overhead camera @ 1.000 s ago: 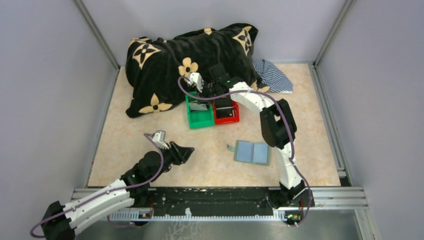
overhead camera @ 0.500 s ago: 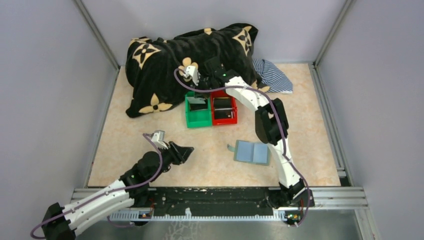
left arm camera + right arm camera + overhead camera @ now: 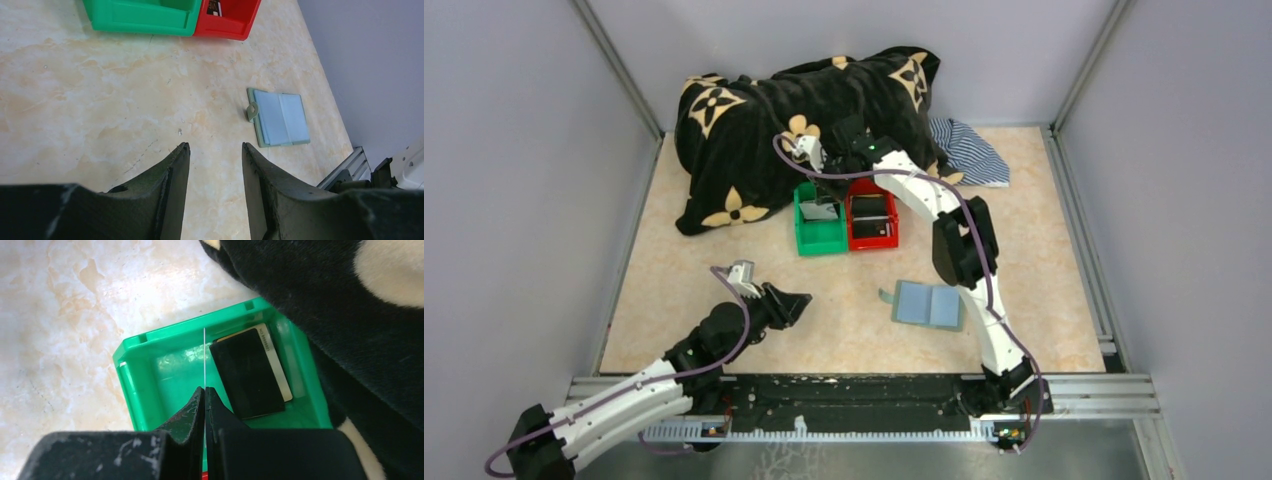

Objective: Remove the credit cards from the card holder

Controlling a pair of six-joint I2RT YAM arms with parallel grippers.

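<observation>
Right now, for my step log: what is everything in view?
card holder: one, grey-green, blue-grey inside, open on the table, near right.
green bin: one, mid-table, against the blanket.
red bin: one, beside the green bin.
stacked credit cards: two, black over pale, in the green bin.
held credit card: one, pale edge showing, above the green bin.
dark cards: count unclear, in the red bin.
blanket: one, black with tan flowers, far side.
striped cloth: one, blue-white, far right.
table: one, beige marbled.
left gripper: one, black, open, over bare table.
right gripper: one, black, shut on the held credit card.
</observation>
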